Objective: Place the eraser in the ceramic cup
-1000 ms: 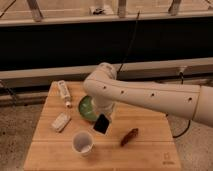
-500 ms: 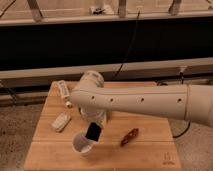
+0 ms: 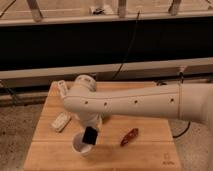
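Note:
The white ceramic cup [image 3: 80, 145] stands near the front left of the wooden table [image 3: 150, 152]. My gripper [image 3: 92, 130] hangs from the big white arm [image 3: 135, 102], which reaches in from the right. It sits just above the cup's right rim. It is shut on a small black block, the eraser [image 3: 90, 136]. The eraser's lower end dips over the cup's opening. The arm hides most of the gripper's body.
A white oblong object [image 3: 61, 121] lies left of the cup. A small white bottle [image 3: 62, 88] lies at the table's back left corner. A brown oblong item [image 3: 130, 136] lies right of the cup. The arm hides the table's middle. A dark wall stands behind.
The arm has swung left and forward, carrying the eraser from the table's middle down to the cup's rim. The green bowl seen earlier is now hidden behind the arm.

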Controlling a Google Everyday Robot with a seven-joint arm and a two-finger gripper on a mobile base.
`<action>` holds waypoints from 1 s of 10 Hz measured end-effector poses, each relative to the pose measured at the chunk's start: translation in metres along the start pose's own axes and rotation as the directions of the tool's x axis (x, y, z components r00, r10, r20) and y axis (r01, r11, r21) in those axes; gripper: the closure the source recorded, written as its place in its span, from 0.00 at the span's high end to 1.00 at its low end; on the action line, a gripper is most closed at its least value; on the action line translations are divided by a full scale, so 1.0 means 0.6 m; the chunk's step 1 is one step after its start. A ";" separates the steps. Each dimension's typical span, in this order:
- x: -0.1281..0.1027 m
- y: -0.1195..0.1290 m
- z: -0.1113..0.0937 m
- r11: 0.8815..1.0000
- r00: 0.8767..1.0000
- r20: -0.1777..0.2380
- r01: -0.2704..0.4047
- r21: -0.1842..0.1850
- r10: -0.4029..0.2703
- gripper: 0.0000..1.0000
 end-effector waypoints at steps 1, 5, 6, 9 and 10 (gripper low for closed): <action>-0.003 -0.007 0.005 0.999 0.999 -0.003 0.033 0.000 -0.033 0.00; -0.009 -0.014 0.012 0.998 0.998 -0.003 0.070 -0.003 -0.070 0.00; -0.011 -0.022 0.016 0.996 0.996 -0.004 0.092 -0.003 -0.092 0.00; -0.014 -0.033 0.026 0.992 0.992 -0.007 0.124 -0.005 -0.124 0.00; -0.016 -0.037 0.029 0.991 0.991 -0.006 0.134 -0.007 -0.134 0.00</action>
